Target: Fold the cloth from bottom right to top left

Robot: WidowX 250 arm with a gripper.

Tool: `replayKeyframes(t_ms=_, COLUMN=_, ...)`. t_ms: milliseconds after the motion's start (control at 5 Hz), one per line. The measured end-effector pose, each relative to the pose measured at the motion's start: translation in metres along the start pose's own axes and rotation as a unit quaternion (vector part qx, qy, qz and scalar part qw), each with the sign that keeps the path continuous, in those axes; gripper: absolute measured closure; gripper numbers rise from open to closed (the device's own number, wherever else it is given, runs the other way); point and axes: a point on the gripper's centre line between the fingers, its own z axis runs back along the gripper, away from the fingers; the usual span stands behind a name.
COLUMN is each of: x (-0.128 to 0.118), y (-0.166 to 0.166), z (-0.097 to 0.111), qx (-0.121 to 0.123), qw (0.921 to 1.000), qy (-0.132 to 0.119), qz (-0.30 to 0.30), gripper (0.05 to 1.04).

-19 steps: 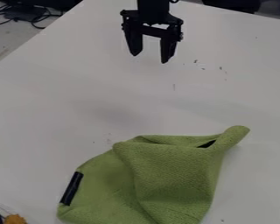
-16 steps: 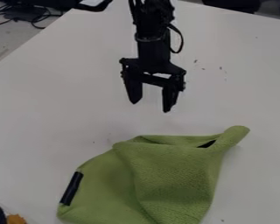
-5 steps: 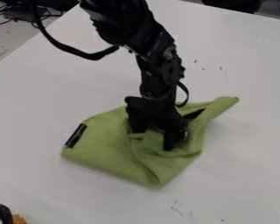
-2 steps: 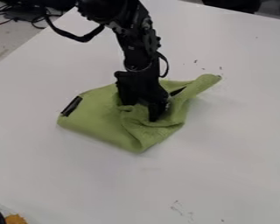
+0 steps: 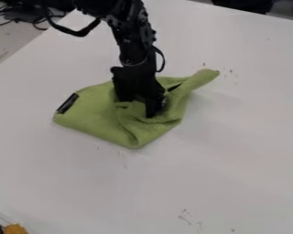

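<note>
- Green cloth (image 5: 97,116) lies on the white desk (image 5: 235,151), left of middle and nearer the slanting left edge than the right edge.
- Cloth not flat: left part fairly smooth, right part creased and bunched; near corner comes to a blunt point.
- Far right corner of cloth narrows to a rolled end (image 5: 205,77), aimed toward the desk's far right.
- Black strip (image 5: 67,103) along the cloth's left edge, set at a slant.
- Black arm (image 5: 133,48) enters from the top left, over the desk's far left side.
- Gripper (image 5: 138,108) points down onto the cloth, right of its smooth part. Jaws apart, a ridge of cloth showing between them.
- Small dark specks (image 5: 231,71) on the desk just beside the rolled end; thin scribbled marks (image 5: 185,218) toward the near right.
- Tangled cables (image 5: 42,23) on the floor past the left edge.
</note>
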Motion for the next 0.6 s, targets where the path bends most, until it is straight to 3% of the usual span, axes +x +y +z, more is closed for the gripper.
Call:
replayKeyframes(t_ms=200, x=-0.01, y=0.009, z=0.007, qx=0.003, qw=0.9999, qy=0.003, qz=0.012, gripper=0.083)
replayKeyframes(t_ms=600, x=-0.003, y=0.006, z=0.044, qx=0.002, qw=0.9993, qy=-0.03, qz=0.024, gripper=0.085)
